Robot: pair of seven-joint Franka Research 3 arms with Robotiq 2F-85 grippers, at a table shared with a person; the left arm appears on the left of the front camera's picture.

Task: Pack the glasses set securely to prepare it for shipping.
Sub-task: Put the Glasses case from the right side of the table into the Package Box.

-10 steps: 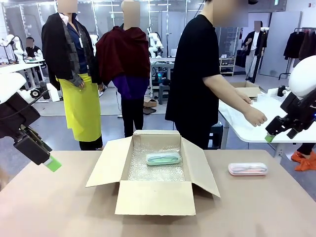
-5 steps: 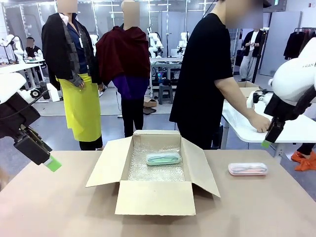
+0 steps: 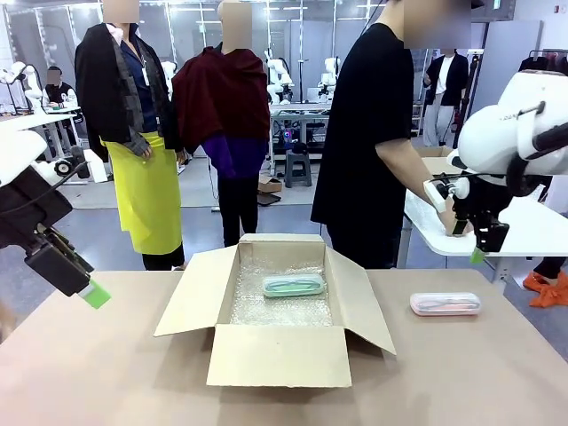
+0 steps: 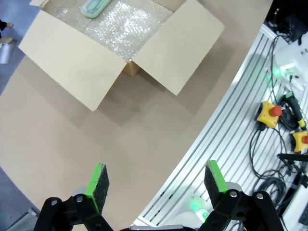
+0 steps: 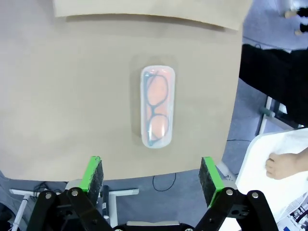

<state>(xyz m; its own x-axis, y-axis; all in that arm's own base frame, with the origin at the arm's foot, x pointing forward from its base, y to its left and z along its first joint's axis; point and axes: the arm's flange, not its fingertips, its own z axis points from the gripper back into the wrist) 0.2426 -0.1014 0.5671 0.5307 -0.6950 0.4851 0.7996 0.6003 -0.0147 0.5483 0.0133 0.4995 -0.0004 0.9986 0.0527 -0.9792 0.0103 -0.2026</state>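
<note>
Mint green pack [image 3: 293,285] lies inside the open cardboard box [image 3: 275,355], on the bubble-wrap lining [image 3: 266,309]. Pale pink pack [image 3: 445,303] lies flat on the counter [image 3: 106,373] right of the box, well apart from it. Right tool [image 5: 150,168] hangs high, right of the box, looking down on the pink pack, jaws wide and empty. Left tool [image 4: 155,168] hovers left of the box, likewise wide and empty. Assessment: the packs look light and stiff-shelled, with slick wrap and fragile contents. Recommend a gentle grip across the narrow width at mid-length.
</note>
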